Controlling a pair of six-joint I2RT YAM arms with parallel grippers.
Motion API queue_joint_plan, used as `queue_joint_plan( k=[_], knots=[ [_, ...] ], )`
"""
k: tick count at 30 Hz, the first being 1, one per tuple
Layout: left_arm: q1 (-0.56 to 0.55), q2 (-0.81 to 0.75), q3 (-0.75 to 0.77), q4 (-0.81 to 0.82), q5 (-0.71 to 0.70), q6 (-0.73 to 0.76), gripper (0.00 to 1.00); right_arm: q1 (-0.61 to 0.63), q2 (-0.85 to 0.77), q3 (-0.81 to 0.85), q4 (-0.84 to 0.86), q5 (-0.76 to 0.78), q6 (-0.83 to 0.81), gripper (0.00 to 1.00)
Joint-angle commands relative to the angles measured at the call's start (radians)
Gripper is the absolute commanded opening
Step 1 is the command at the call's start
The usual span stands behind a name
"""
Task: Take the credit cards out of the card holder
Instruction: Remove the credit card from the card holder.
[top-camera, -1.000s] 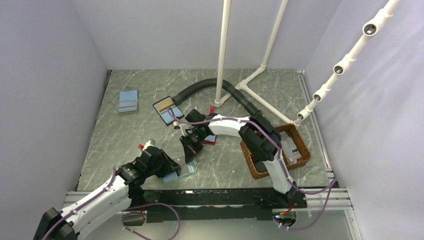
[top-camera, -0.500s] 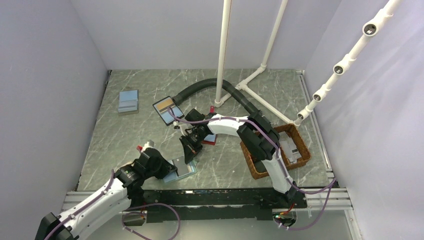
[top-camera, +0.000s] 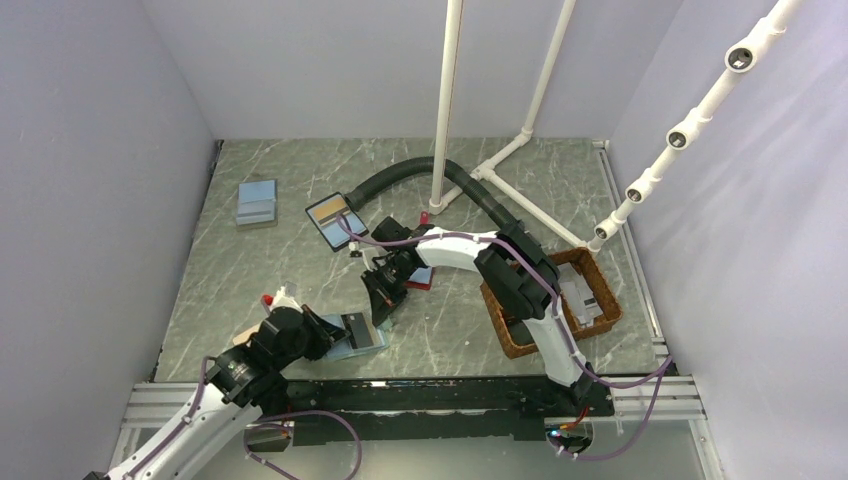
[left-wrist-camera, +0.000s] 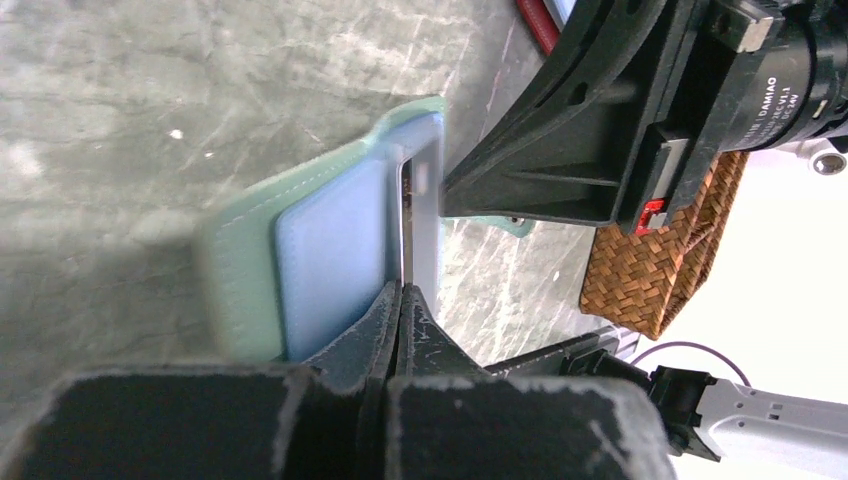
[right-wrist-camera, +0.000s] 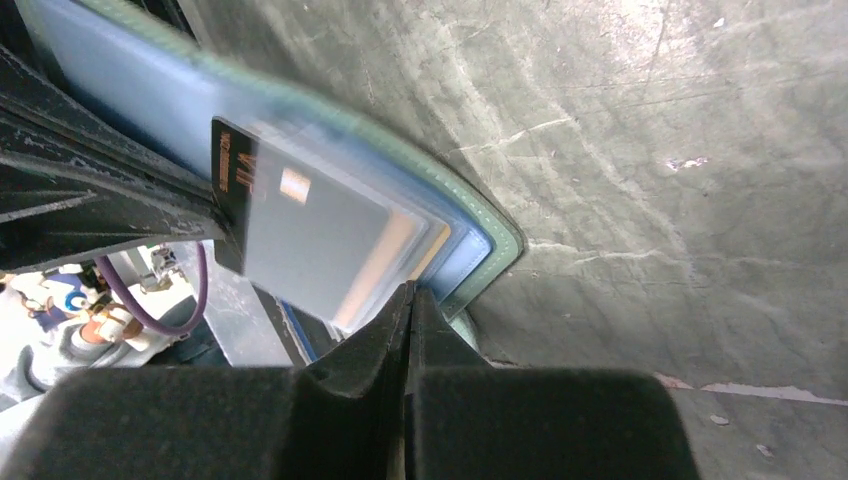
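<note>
Left gripper (left-wrist-camera: 400, 295): closed on the edge of a grey card (right-wrist-camera: 315, 240) with a dark stripe.
Card: partly out of the card holder (left-wrist-camera: 238, 275), lying over its blue face.
Right gripper (right-wrist-camera: 410, 298): clamped on the card holder's green corner.
Card holder: on the marble table (top-camera: 250, 280), near its front edge, between both grippers.

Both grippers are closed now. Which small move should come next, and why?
Probably pull the left gripper back toward its base: it pinches a credit card that sticks partly out of the card holder, while the right gripper clamps the holder's corner, so the card should slide free.
</note>
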Motion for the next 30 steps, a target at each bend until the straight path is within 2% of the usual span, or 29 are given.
queue_joint_plan(
  k=[1,9,16,23,26,30],
  knots=[
    [0.0,-0.04,0.064,-0.113,-0.048,-0.033,0.0,-0.008,0.025,-0.02,-0.022,0.127,-0.05,0.0],
    [0.0,0.012,0.093,-0.149,-0.056,-0.058,0.0,-0.009,0.021,-0.016,-0.031,0.156,-0.067,0.0],
    [0.0,0.059,0.216,-0.324,-0.114,-0.082,0.0,-0.012,0.024,-0.013,-0.046,0.202,-0.083,0.0],
    [0.001,0.009,0.279,-0.403,-0.136,-0.092,0.0,-0.012,-0.003,-0.001,-0.063,0.207,-0.124,0.01],
    [0.0,-0.023,0.298,-0.383,-0.143,-0.048,0.0,-0.015,-0.061,0.011,-0.085,0.134,-0.187,0.07],
    [0.0,-0.054,0.304,-0.28,-0.14,0.076,0.0,-0.031,-0.177,0.055,-0.179,-0.014,-0.37,0.21]
  ],
)
